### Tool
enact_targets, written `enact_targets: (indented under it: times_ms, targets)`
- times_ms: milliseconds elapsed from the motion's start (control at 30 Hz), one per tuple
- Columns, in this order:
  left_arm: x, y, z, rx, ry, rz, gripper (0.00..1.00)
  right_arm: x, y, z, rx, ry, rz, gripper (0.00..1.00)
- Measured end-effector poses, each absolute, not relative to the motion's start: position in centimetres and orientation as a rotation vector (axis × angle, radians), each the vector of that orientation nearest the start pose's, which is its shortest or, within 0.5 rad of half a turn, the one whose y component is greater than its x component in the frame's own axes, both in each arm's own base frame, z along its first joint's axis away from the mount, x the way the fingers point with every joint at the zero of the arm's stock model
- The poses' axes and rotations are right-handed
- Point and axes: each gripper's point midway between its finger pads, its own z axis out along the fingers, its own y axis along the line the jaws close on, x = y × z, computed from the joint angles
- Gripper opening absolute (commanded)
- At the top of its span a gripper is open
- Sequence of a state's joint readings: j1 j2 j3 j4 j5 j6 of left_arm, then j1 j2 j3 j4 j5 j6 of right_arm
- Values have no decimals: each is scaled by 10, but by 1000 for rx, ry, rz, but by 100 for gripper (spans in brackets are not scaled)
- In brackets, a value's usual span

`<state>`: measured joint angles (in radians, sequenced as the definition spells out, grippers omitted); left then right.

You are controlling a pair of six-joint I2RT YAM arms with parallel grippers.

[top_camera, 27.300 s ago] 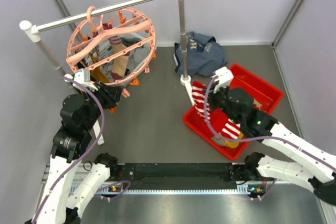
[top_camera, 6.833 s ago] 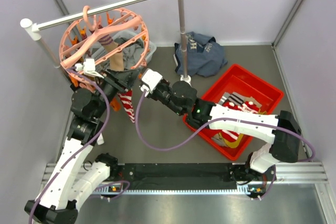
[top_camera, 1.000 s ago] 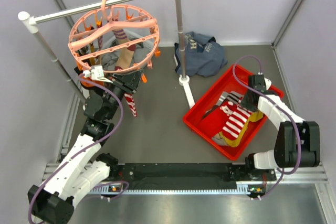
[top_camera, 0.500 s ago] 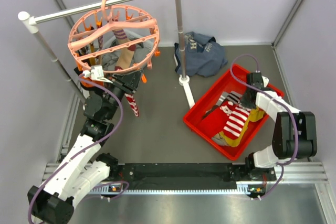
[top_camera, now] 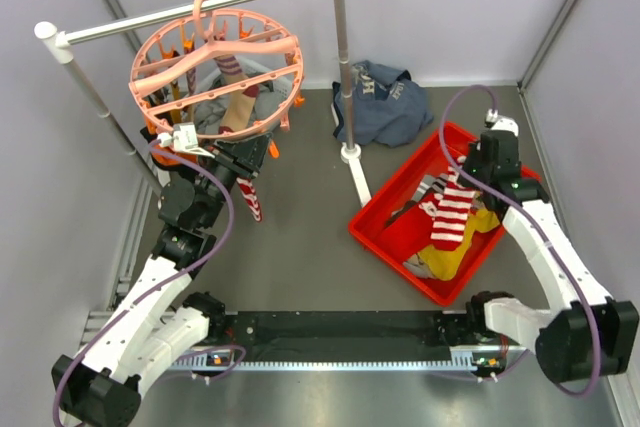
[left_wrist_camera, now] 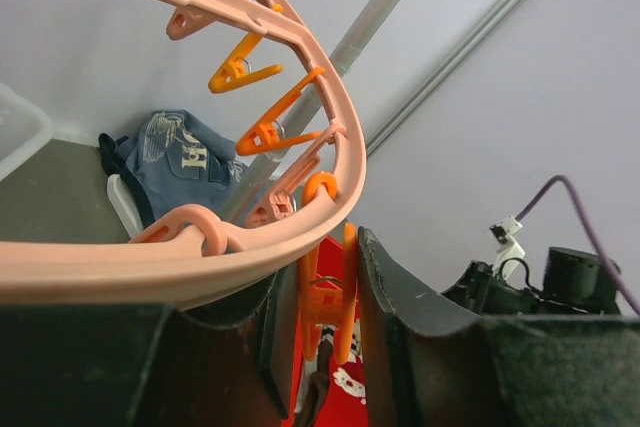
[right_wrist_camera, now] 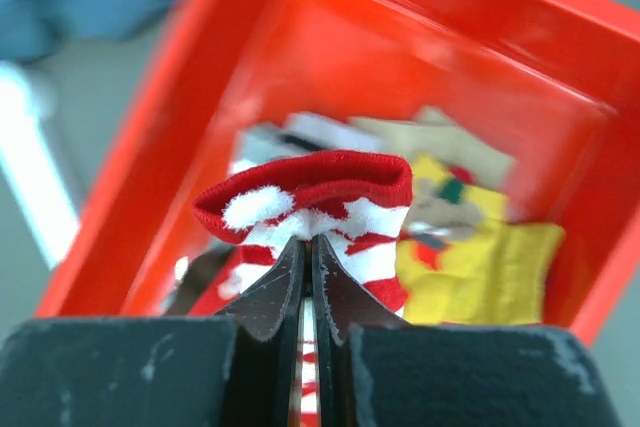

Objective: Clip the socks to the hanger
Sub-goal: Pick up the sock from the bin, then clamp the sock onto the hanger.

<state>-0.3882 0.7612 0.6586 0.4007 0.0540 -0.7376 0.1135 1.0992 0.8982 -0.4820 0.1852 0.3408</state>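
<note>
The salmon-pink hanger (top_camera: 215, 72) hangs by its hook from the rail, with socks (top_camera: 238, 97) clipped inside its ring. Under its near rim my left gripper (top_camera: 255, 154) is shut on an orange clip peg (left_wrist_camera: 335, 297), squeezed between the fingers (left_wrist_camera: 400, 297) just below the ring (left_wrist_camera: 200, 257). A striped sock (top_camera: 250, 197) hangs below that gripper. Above the red bin (top_camera: 385, 209), my right gripper (top_camera: 468, 183) is shut on the cuff of a red-and-white striped sock (right_wrist_camera: 310, 192), which dangles (top_camera: 450, 217) over the yellow sock (right_wrist_camera: 480, 257) and the others in the bin.
The white-and-grey rail stand (top_camera: 342, 57) has a post between the hanger and the bin. A navy garment (top_camera: 385, 97) lies behind that post. A translucent tub (left_wrist_camera: 15, 137) sits under the hanger. Grey walls close in the left, back and right.
My right gripper closed on the striped sock's cuff and began to lift it up out of the bin. The left arm and the hanger have moved a little.
</note>
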Motion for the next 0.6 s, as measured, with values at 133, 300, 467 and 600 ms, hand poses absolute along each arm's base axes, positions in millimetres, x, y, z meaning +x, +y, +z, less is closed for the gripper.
enact_targets:
  times_ms: [133,300,467,600]
  targets:
    - [286,-157,373,-185,1328,-997,21,314,65,206,136,2117,196,0]
    - [286,-158,374,-185,1328,-997,21,294,144,249,-193,1956,392,0]
    - [286,-158,376,-184,1328,-998,21,267,224,272,-481,1836,548,0]
    - [285,-158,376,-181,1329,-1000,21,260,266,284,-594,1772,606,0]
